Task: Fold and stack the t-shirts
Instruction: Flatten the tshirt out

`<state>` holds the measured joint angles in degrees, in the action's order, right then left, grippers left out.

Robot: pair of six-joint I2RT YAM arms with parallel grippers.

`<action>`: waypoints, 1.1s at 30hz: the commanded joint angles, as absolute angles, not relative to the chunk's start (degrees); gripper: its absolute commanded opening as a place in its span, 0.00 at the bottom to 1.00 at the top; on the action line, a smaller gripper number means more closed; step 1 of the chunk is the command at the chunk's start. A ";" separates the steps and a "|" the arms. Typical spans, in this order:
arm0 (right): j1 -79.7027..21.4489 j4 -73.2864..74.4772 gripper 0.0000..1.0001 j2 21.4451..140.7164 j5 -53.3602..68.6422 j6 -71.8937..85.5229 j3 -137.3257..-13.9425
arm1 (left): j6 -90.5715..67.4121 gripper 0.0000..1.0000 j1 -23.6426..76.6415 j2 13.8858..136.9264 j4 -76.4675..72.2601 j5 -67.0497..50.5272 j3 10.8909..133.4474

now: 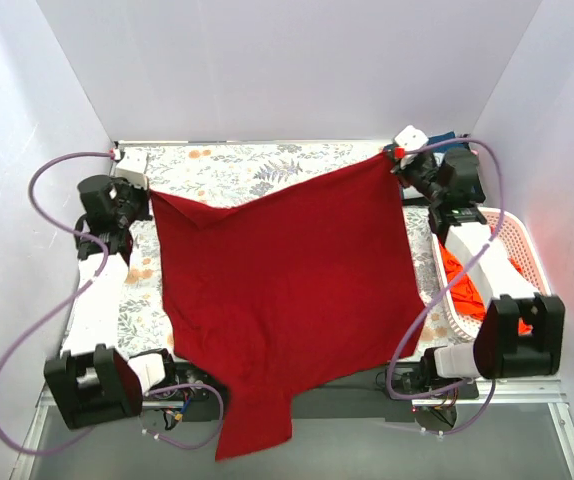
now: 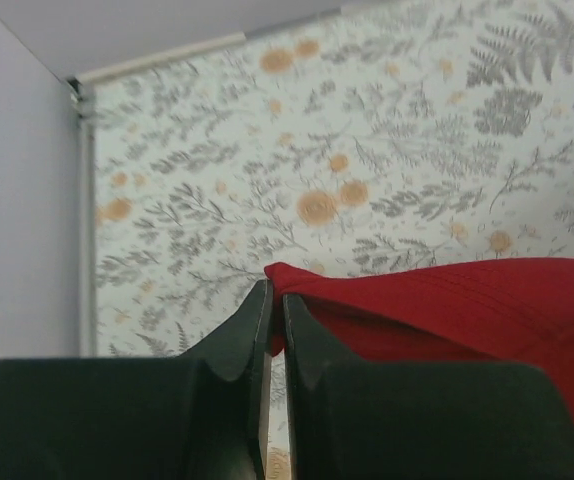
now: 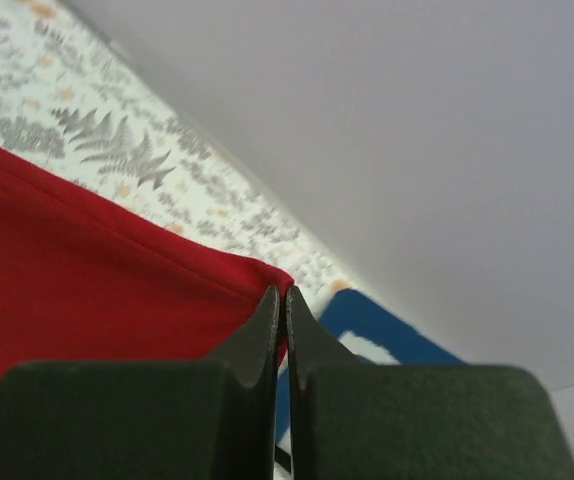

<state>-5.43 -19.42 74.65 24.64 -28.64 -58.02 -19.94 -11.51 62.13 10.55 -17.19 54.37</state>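
Above floral tabletop (image 1: 229,166), holds dark red t-shirt (image 1: 287,280) spread crosswise, far corners clamped in left tool (image 1: 150,196) and right tool (image 1: 397,157), rest trailing nearward.

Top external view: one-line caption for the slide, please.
Left gripper and right gripper each pinch a far corner of the dark red t-shirt, spread over the floral table cloth.

The dark red t-shirt (image 1: 287,270), pinched at both end effectors, is plain, with no print. The left end effector (image 2: 274,305) and the right end effector (image 3: 280,300) have black fingers. Beneath them the bench cloth (image 2: 367,150) is white with grey ferns and orange flowers. Just past the right one lies a navy t-shirt (image 3: 387,325) with white print. Back along its arm, an orange-red t-shirt (image 1: 459,282) sits in a white basket (image 1: 527,250).
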 commanded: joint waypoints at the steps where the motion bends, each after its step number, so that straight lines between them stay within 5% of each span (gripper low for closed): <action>1: -6.76 -24.26 0.01 80.56 25.84 -31.02 -58.09 | -21.70 0.00 -9.67 67.22 9.76 -15.05 54.05; 11: -9.58 -24.96 0.01 101.23 21.80 -33.22 -69.86 | -22.15 0.00 -8.26 93.23 8.70 -3.09 65.64; 19: -11.07 -24.70 0.01 120.38 11.61 -35.07 -88.31 | -26.89 0.00 -8.09 115.64 12.37 1.49 90.68; 20: -11.34 -24.52 0.05 121.80 10.91 -35.16 -89.90 | -26.98 0.00 -8.09 120.36 13.70 1.15 93.31; 22: -11.51 -23.74 0.33 125.22 9.58 -34.46 -94.45 | -27.42 0.08 -7.91 124.17 16.77 0.62 100.68; 24: -11.86 -22.42 0.69 126.73 8.01 -33.84 -97.19 | -27.16 0.42 -7.56 128.40 19.32 0.09 105.01; 25: -11.95 -20.67 0.77 127.52 7.13 -33.84 -99.30 | -27.94 0.48 -7.56 129.54 20.03 0.09 108.77; 27: -12.30 -18.38 0.88 127.36 5.11 -33.84 -101.07 | -28.65 0.59 -7.56 130.78 22.22 0.18 112.13; 33: -12.13 -5.39 0.94 117.79 6.40 -34.98 -98.27 | -30.15 0.63 -8.00 122.89 28.82 -3.94 110.40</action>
